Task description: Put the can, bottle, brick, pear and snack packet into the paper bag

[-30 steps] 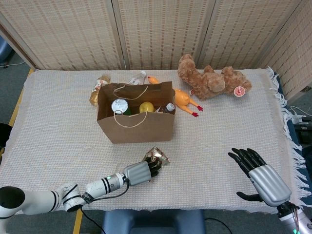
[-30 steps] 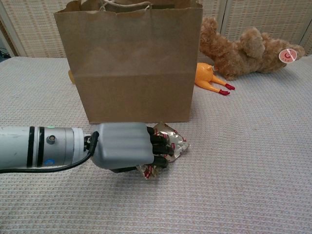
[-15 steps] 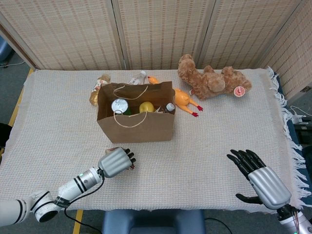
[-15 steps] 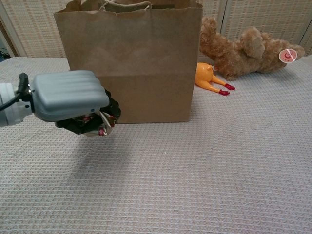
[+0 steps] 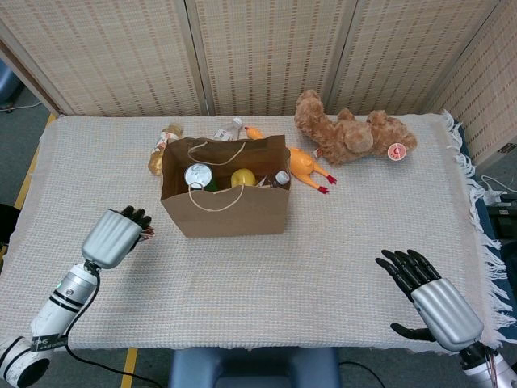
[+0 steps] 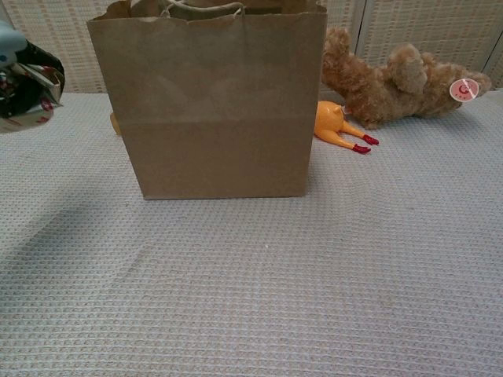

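1. While the left hand [image 5: 113, 236] hangs in the air to the left of the paper bag [image 5: 226, 208], its fingers are curled around the snack packet [image 6: 25, 94]; the chest view shows the crinkled foil at the far left edge, raised off the worktop [image 5: 323, 267].
2. The right hand [image 5: 428, 295] hovers in the air at the near right corner, fingers spread and grasping nothing, well apart from the bag.
3. The paper bag stands upright and open. Inside it the head view shows the can [image 5: 198, 175], the yellow pear [image 5: 243, 177] and the cap of the bottle [image 5: 282, 177].
4. The brick cannot be made out in either view; whether it lies hidden in the bag cannot be told.
5. Judged progress: three items are bagged, the packet is lifted but not yet over the opening, and the brick is unaccounted for.
6. Non-task objects: a teddy bear [image 5: 351, 133] and a rubber chicken [image 5: 303, 166] lie behind and beside the bag.
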`<state>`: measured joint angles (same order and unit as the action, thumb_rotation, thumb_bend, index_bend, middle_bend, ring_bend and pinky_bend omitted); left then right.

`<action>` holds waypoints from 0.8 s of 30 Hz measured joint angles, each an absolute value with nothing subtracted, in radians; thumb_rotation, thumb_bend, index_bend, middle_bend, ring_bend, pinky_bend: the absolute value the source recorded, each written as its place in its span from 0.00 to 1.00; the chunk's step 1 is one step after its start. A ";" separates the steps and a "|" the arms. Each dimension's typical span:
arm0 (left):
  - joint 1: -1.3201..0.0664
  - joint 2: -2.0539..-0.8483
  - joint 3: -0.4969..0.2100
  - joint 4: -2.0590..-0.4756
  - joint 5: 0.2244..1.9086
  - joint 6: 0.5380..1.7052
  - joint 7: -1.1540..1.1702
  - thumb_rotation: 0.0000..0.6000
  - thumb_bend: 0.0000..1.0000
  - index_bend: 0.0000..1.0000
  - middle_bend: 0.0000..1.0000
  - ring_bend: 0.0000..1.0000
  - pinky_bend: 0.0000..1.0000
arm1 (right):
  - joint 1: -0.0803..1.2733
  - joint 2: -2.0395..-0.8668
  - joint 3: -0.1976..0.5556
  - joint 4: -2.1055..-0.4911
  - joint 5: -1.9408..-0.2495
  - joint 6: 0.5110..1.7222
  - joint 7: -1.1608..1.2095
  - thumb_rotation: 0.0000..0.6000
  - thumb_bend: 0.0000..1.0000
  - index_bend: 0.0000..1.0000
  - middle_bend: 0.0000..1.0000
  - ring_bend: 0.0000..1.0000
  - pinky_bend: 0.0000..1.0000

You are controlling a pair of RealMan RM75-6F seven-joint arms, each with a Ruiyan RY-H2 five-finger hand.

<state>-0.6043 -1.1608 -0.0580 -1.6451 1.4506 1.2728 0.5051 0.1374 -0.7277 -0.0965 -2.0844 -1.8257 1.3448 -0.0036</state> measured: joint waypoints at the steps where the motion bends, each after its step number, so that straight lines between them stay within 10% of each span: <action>1: -0.595 -1.162 -0.075 -1.643 1.431 1.294 0.505 1.00 0.71 0.72 0.80 0.74 0.87 | 0.137 -0.728 -0.097 -2.085 -1.826 1.345 -0.005 1.00 0.02 0.00 0.00 0.00 0.00; 24: -0.668 -1.490 -0.563 -1.860 1.049 1.525 0.231 1.00 0.71 0.70 0.79 0.74 0.86 | 0.142 -0.741 -0.094 -2.081 -1.809 1.324 -0.025 1.00 0.02 0.00 0.00 0.00 0.00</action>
